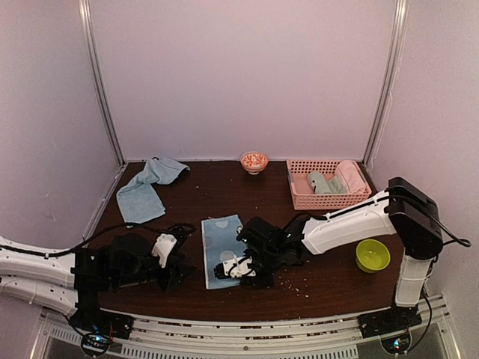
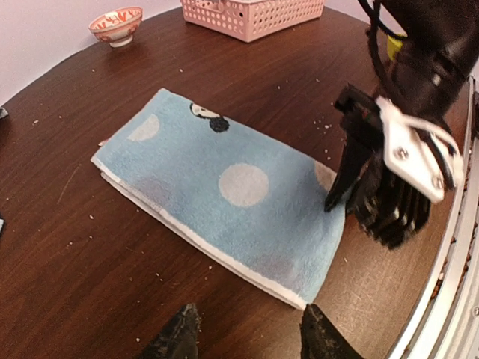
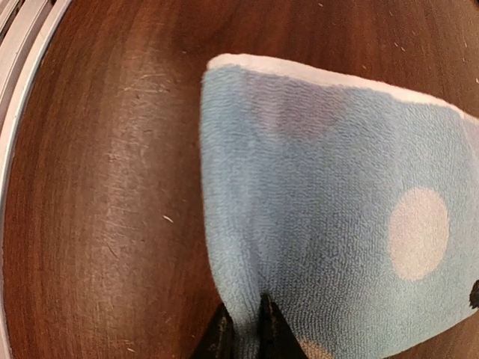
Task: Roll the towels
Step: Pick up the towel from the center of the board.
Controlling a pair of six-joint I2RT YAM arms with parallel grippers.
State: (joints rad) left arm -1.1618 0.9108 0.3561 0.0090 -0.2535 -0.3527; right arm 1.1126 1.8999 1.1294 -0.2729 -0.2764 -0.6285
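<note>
The spotted light-blue towel [image 1: 221, 238] lies folded flat on the dark table, near the front middle. It also shows in the left wrist view [image 2: 224, 187] and the right wrist view [image 3: 322, 194]. My right gripper [image 1: 233, 271] is at the towel's near right end and is closing on a pinch of its edge [image 3: 247, 329]. My left gripper [image 1: 185, 259] is open and empty, just left of the towel, with its fingertips [image 2: 178, 333] above the bare table. The plain light-blue towel [image 1: 144, 191] lies crumpled at the back left.
A pink lattice basket [image 1: 299, 199] with rolled cloths stands at the back right. A lime-green bowl [image 1: 372, 255] sits at the right, by the right arm. A small orange-patterned bowl [image 1: 254, 161] is at the back middle. Crumbs dot the table.
</note>
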